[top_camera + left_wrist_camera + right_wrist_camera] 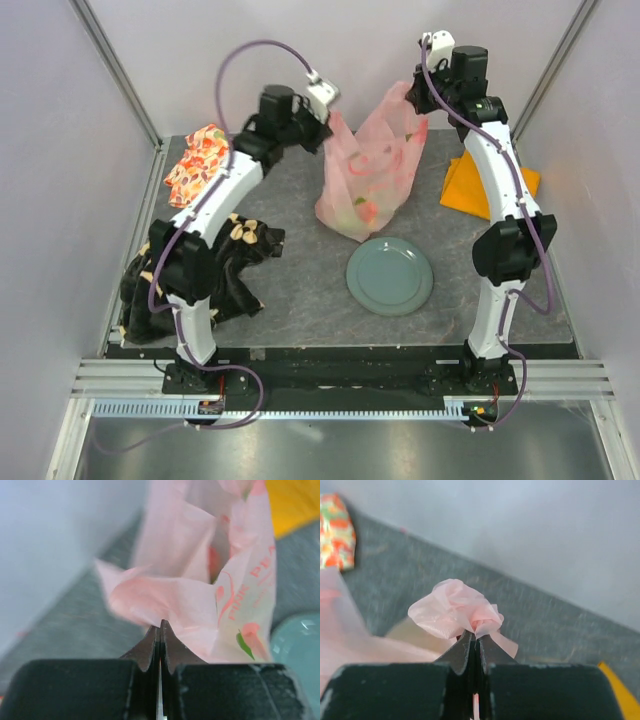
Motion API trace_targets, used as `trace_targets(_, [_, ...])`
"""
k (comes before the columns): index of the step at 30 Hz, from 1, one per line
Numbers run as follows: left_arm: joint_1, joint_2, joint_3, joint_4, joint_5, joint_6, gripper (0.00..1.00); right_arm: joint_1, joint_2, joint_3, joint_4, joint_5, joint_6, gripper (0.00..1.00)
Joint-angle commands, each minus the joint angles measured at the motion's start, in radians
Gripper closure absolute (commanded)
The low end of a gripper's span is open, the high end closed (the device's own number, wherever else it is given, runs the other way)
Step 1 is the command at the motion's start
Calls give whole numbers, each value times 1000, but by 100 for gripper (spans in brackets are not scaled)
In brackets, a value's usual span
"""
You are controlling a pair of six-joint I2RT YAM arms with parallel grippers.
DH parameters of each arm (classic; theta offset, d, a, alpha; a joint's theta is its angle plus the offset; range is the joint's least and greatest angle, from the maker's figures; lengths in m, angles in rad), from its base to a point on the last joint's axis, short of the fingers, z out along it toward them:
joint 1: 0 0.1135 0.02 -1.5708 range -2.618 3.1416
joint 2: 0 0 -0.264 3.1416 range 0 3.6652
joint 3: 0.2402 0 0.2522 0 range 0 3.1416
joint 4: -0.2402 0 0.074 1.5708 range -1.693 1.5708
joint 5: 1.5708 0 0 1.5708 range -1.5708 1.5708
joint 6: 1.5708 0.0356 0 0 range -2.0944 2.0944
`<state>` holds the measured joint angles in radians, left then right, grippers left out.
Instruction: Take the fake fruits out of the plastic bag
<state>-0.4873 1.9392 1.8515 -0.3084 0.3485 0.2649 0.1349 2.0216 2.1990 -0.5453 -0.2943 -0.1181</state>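
The pink plastic bag (367, 165) hangs upright at the back middle of the mat, held up between both arms. My left gripper (333, 128) is shut on the bag's left top edge; in the left wrist view the pink film (200, 580) spreads from the closed tips (160, 625). My right gripper (412, 98) is shut on the bag's right handle, bunched into a pink wad (455, 611) above the tips (474, 636). Fake fruits (360, 208) show faintly through the bag's bottom as green and red shapes.
A grey-green plate (389, 275) lies on the mat in front of the bag. An orange cloth (488, 182) lies at the back right. A floral fabric (197, 162) lies at the back left, a dark patterned cloth (235, 265) at the left front.
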Motion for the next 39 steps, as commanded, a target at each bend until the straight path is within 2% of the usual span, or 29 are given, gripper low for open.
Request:
trace_targets(1, [29,-34,230,8,57,74,98,-9,52,166,123,60,84,100])
trace_targets(3, [35,-29,273,8,46,98,98,-14,45,137,210,47,90,100])
trace_targets(7, [35,-71,249,-7,110,115,98,-14,-3,90,217,49,54,100])
trace_targets(11, [30,-170,141,-73,213,83,98,-23,-154,-117,219,63,49,100])
trace_targets(14, [24,-305,-24,-130,280,108,98,-24,-319,-345,208,24,29,100])
trace_targets(18, [21,-463,-367,-173,325,87,98,-24,-512,-724,138,17,28,100])
trace_targets(22, [15,-577,-587,-172,351,39,98,-23,-675,-945,65,17,35,100])
trace_targets(23, [13,-603,-613,-169,349,22,98,-23,-693,-969,44,23,37,96])
trace_targets(24, [13,-612,-647,-166,348,14,98,-24,-713,-982,33,24,28,86])
trace_targets(25, [12,-621,-652,-169,339,-1,68,-23,-716,-969,15,30,18,60])
trace_targets(27, [12,-657,-617,-187,305,-67,39,-24,-712,-871,-47,52,-1,44])
trace_targets(28, [15,-675,-601,-211,307,-85,20,-23,-710,-828,-67,49,-32,36])
trace_targets(30, [15,-716,-560,-228,334,-139,14,-24,-715,-719,-103,25,-52,27])
trace_targets(34, [16,-715,-529,-222,412,-289,14,-23,-722,-610,-108,-43,-69,25])
trace_targets(35, [16,-703,-535,-186,418,-385,13,-23,-718,-596,-108,-49,-51,25])
trace_targets(39, [15,-646,-522,-78,434,-550,15,-18,-699,-544,-110,-74,-23,27])
